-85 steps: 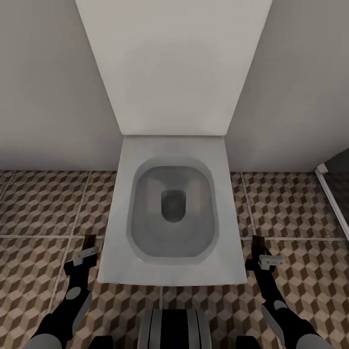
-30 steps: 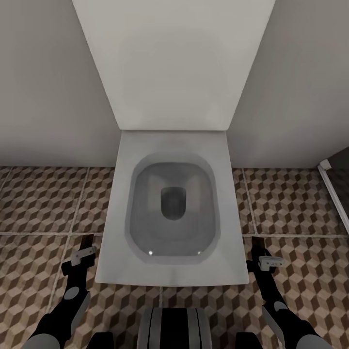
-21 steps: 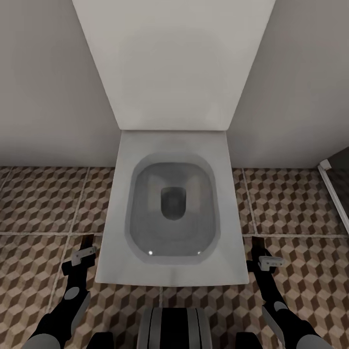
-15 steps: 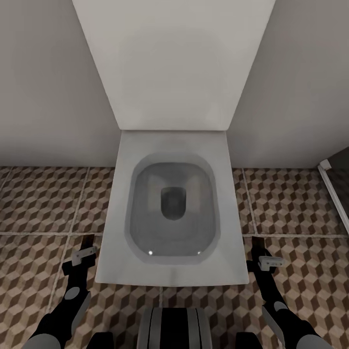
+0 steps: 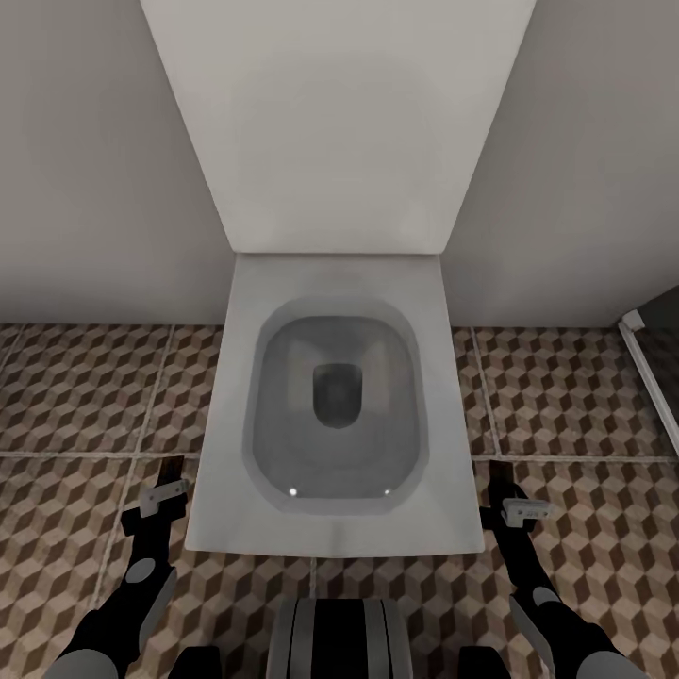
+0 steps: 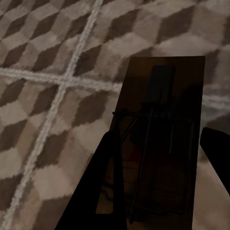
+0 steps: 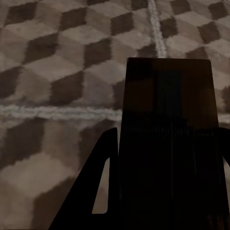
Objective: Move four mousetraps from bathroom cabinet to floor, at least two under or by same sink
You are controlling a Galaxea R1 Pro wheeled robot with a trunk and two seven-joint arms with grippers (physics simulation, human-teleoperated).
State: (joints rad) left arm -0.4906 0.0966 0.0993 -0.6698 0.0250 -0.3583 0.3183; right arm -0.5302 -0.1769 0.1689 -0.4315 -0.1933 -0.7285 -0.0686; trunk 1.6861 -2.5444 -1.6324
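Observation:
My left gripper [image 5: 166, 492] hangs low over the bathroom floor [image 5: 75, 405], left of the toilet, shut on a mousetrap [image 5: 173, 468]. In the left wrist view that mousetrap [image 6: 160, 120] is a brown board with dark metal spring parts, held between the dark fingers [image 6: 103, 187] above the cube-patterned tiles [image 6: 43, 96]. My right gripper [image 5: 517, 507] hangs right of the toilet, shut on a second mousetrap [image 5: 502, 473], which looks dark in the right wrist view [image 7: 167, 124]. The cabinet, the sink and the other mousetraps are out of view.
A white toilet [image 5: 335, 528] with its lid raised stands straight ahead between my arms, against a pale wall [image 5: 85, 189]. A dark glass panel with a white frame [image 5: 634, 339] stands at the right edge. Patterned tiles [image 5: 566, 396] lie on both sides of the toilet.
The head view shifted slightly early on, then held still. Both arms and the mousetraps they hold have kept their places.

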